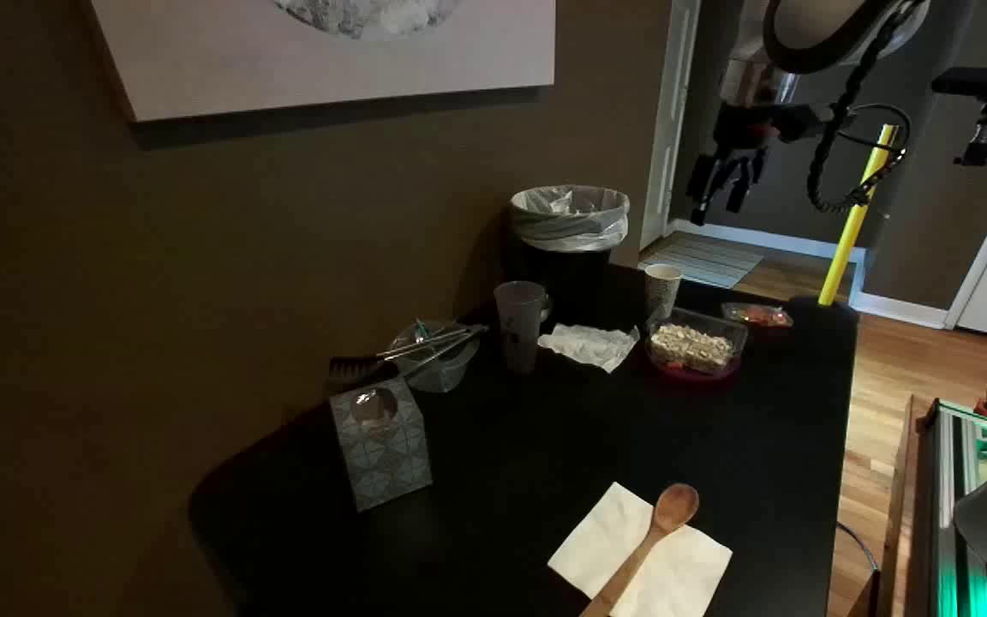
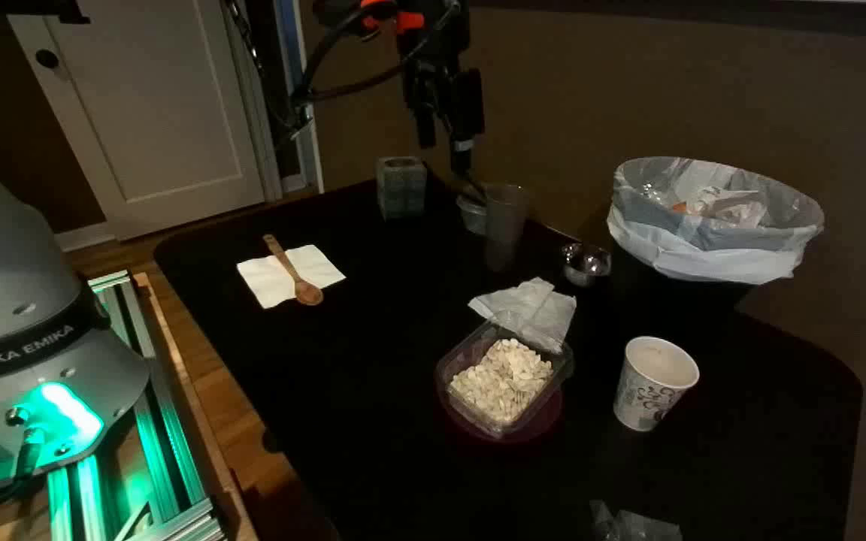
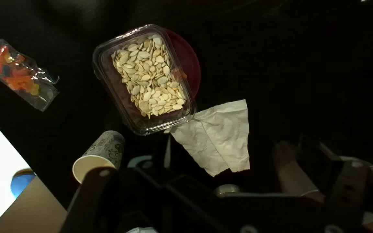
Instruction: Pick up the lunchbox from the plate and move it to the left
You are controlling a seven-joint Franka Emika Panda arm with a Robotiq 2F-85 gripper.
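The lunchbox is a see-through shallow rectangular box full of pale seeds, in both exterior views (image 1: 692, 346) (image 2: 504, 382) and upper left of centre in the wrist view (image 3: 147, 81). It sits on the dark red round plate (image 1: 703, 374), whose rim shows beneath it (image 2: 549, 421) and beside it in the wrist view (image 3: 189, 64). The box covers most of the plate. My gripper (image 1: 718, 206) hangs high above the table, apart from the box. Its fingers are spread with nothing between them, also in an exterior view (image 2: 444, 154) and low in the wrist view (image 3: 233, 149).
A crumpled napkin (image 3: 220, 136) touches or lies by the box's corner. A paper cup (image 2: 655, 383), a candy bag (image 3: 21, 76), a tall plastic cup (image 1: 519, 326) and a metal cup (image 2: 585, 264) stand around. A spoon (image 1: 673, 507) lies on a flat napkin (image 1: 609, 536). A lined bin (image 2: 711, 233) stands behind.
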